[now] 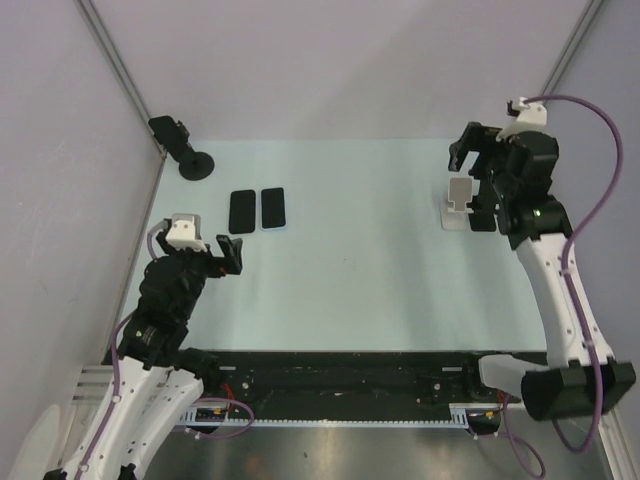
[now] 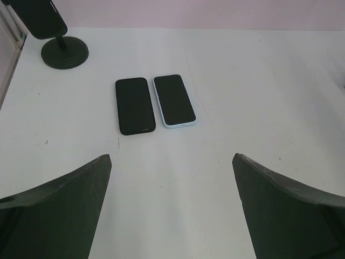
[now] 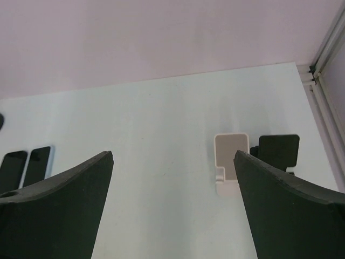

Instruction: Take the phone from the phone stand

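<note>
A black stand is just right of the white one, close to the right wall (image 3: pixel 338 81). The right gripper (image 3: pixel 172 155) hovers above both, jaws spread wide, holding nothing. Bare table (image 3: pixel 151 118) stretches leftward. The left gripper (image 2: pixel 172 157) is likewise released, near two phones (image 2: pixel 135 105).

R jaws open by stand (image 1: pixel 459 197) | black stand upright on tbl (image 1: pixel 380 260), just R of white stand
</note>
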Controlling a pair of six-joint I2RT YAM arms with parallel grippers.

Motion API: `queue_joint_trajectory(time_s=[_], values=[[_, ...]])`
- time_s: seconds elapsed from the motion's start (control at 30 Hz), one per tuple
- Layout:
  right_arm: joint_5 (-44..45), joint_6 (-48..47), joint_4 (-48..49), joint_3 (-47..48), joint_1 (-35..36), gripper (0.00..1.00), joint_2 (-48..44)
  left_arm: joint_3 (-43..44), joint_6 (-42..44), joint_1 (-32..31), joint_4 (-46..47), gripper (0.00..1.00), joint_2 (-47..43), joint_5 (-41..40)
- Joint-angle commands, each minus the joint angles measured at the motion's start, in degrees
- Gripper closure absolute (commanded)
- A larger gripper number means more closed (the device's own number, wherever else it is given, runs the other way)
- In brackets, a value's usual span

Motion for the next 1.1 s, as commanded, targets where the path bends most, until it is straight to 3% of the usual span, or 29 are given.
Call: queue_joint_trajectory(time_s=[0.0,0.23,0.47,0.6,0.83,0.97,1.07], values=[[-1.41,5.52,-2.7,-8.48,0.63,0.0,-12.03,2.05,-1.97,0.68,1.38,0.0,4.11,-2.44],[-0.18,7.89,0.62,-24.91,5.71,0.0,-28.56,11.26,-5.94,3.22,0.94,0.0,14.13,-6.65],[-1.4,8.68,4.94,-38.11,9.86,0.0,-38.24,20.5,-9.8,10.68,2.07,0.0,28.63,-4.99],[-6.76,10.27,8.89,-42.87,9.94,0.0,-41.15,24.9,-10.33,15.26,5.85,0.0,37.32,-3.76],[-12.83,11.15,10.92,-44.73,10.38,0.0,-40.55,29.65,-11.82,24.65,19.89,0.0,50.08,0.89],[-12.39,10.53,10.57,-44.81,11.96,0.0,-40.46,29.12,-17.44,32.04,34.14,0.0,57.19,11.6],[-13.27,10.01,10.66,-44.9,12.84,0.0,-39.58,34.12,-14.92,34.43,38.2,0.0,65.87,16.18]])
